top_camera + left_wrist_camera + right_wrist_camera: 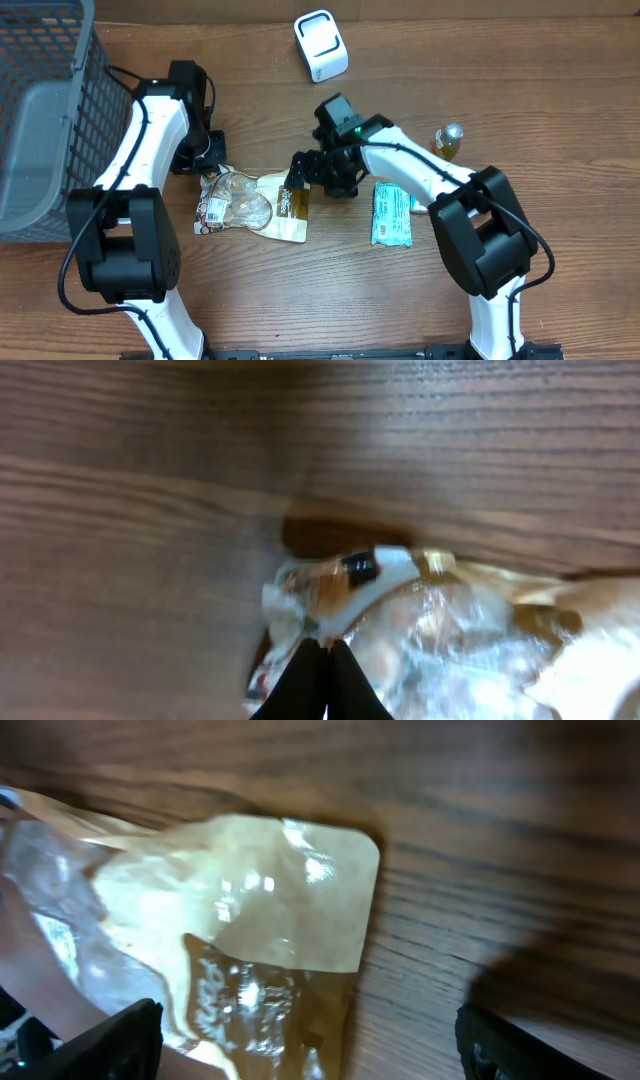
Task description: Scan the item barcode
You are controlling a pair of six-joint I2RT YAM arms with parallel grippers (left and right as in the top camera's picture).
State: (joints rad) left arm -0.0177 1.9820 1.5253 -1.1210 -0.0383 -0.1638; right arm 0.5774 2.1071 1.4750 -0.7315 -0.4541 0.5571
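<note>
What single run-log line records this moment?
left gripper: shut on snack bag | right gripper: open above bag's other end | scanner: untouched

One clear snack bag [250, 205] serves as the landmark. Counted around it: one grey basket [88, 95] far to its left, one white scanner [321, 45] beyond it, one teal packet [392, 214] to its right, one small bottle [448, 142] further right, and two robot arms, the left arm [140, 140] and the right arm [420, 170], one at each end.

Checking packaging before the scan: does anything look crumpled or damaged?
The snack pouch lies rumpled on the table, its left end bunched where the shut left gripper pinches it. No tear or spill shows.
</note>
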